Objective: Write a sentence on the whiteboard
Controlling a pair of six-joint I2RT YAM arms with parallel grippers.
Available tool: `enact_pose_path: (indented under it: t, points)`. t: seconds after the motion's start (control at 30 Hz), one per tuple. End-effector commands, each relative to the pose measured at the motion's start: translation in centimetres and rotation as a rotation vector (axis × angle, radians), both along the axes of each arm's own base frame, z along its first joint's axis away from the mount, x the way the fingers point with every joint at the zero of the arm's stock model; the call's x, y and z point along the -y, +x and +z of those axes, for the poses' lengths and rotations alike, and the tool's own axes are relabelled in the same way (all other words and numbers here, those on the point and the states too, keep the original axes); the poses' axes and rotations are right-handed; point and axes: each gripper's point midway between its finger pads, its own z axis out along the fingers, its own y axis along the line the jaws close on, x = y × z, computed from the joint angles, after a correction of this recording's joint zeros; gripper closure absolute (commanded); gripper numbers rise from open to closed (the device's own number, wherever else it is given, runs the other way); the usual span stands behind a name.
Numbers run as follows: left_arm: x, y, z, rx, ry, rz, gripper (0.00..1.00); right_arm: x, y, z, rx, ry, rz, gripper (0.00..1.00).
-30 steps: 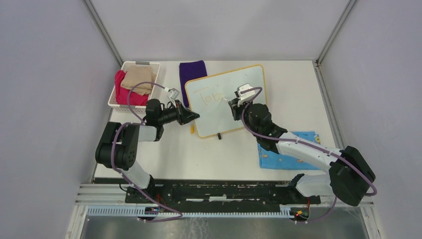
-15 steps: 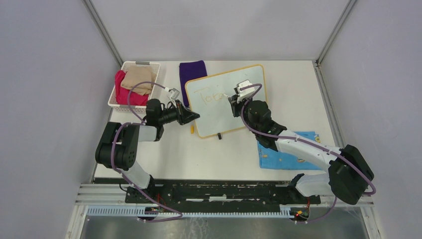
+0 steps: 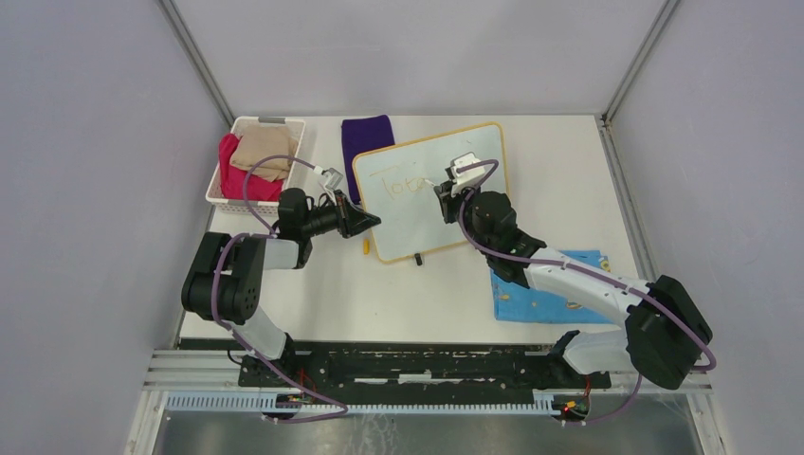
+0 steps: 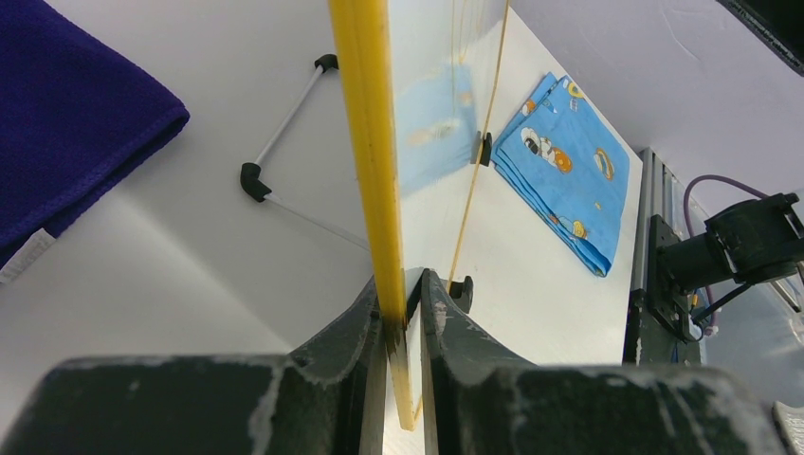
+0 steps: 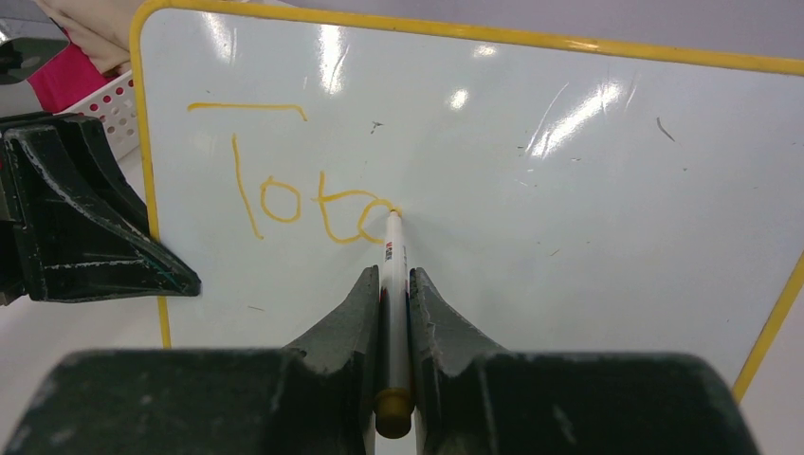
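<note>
The whiteboard [image 3: 455, 156] with its yellow frame stands tilted on the table. My left gripper [image 3: 372, 222] is shut on its left edge; the left wrist view shows the yellow frame [image 4: 365, 142] pinched between the jaws of that gripper [image 4: 402, 289]. My right gripper [image 3: 444, 192] is shut on a white marker [image 5: 394, 265] whose tip touches the board [image 5: 569, 218]. The sentence [image 5: 294, 190] reads "Tota" in yellow-orange, the last letter unfinished at the marker tip; it also shows in the top view [image 3: 400, 183].
A white basket [image 3: 237, 128] of red and beige cloths stands at the back left. A purple cloth [image 3: 365, 133] lies behind the board. A blue cartoon-print cloth [image 3: 540, 301] lies under my right arm. A small yellow cap [image 3: 366, 248] lies by the board's near corner.
My right gripper has moved the marker slightly up and back on the board, adding to the last letter. The left gripper has not moved.
</note>
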Motion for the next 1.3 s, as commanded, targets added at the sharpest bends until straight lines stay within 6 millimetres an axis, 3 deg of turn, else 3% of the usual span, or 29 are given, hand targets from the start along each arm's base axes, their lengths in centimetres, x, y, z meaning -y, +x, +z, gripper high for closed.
enact_pose_path:
  t: [0.0, 0.47, 0.6, 0.9, 1.27]
  points:
    - [-0.4, 0.3, -2.3, -0.01, 0.083, 0.036, 0.98, 0.2, -0.3, 0.6, 0.019, 0.033, 0.009, 1.0]
    - [-0.3, 0.3, -2.5, -0.013, 0.092, 0.034, 0.98, 1.4, -1.3, -0.4, 0.007, 0.02, -0.002, 1.0]
    - [-0.2, 0.2, -2.5, -0.013, 0.092, 0.033, 0.98, 1.2, -1.6, 0.9, 0.027, 0.048, 0.016, 1.0]
    - [-0.3, 0.3, -2.6, -0.017, 0.093, 0.036, 0.98, 1.8, -2.1, 6.0, 0.122, 0.121, 0.021, 1.0]
    - [-0.3, 0.3, -2.8, -0.021, 0.094, 0.037, 0.98, 3.2, -2.5, 6.0, 0.169, 0.123, -0.019, 1.0]
